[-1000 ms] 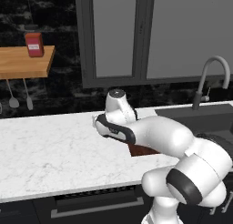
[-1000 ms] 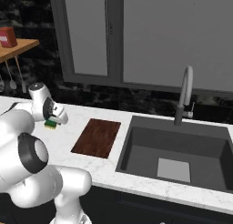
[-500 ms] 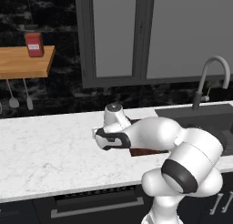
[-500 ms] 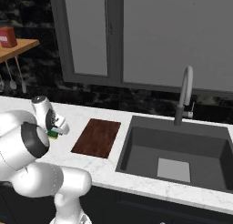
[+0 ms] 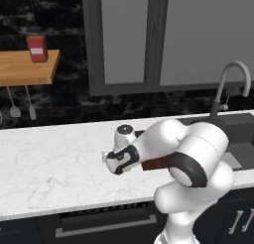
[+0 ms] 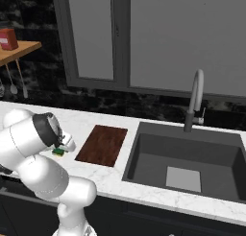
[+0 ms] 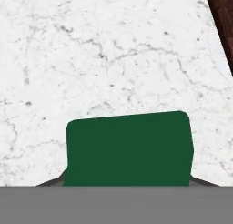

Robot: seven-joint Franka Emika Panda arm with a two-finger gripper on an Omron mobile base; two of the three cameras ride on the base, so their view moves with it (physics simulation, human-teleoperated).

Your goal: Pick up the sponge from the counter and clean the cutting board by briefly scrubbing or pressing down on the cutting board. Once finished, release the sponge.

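The sponge [image 7: 128,149] sits low in the hand view, its dark green top facing the camera, right at the pincer [image 7: 127,182] — the two dark fingertips [image 7: 51,182] flank it on either side at its lower corners. The pincer is narrowed onto the sponge, clamping it between the tips. White marble surface [image 7: 104,50] spreads beyond it; whether the sponge rests on that surface or hangs just above it I cannot tell. A sliver of the reddish-brown cutting board [image 7: 224,18] cuts across the upper right corner of the hand view, apart from the sponge.

In the right base view the sponge [image 6: 58,152] shows green over yellow beneath the arm's wrist, just left of the cutting board [image 6: 102,144] — near it but not over it. The board lies flat beside the sink [image 6: 190,163].
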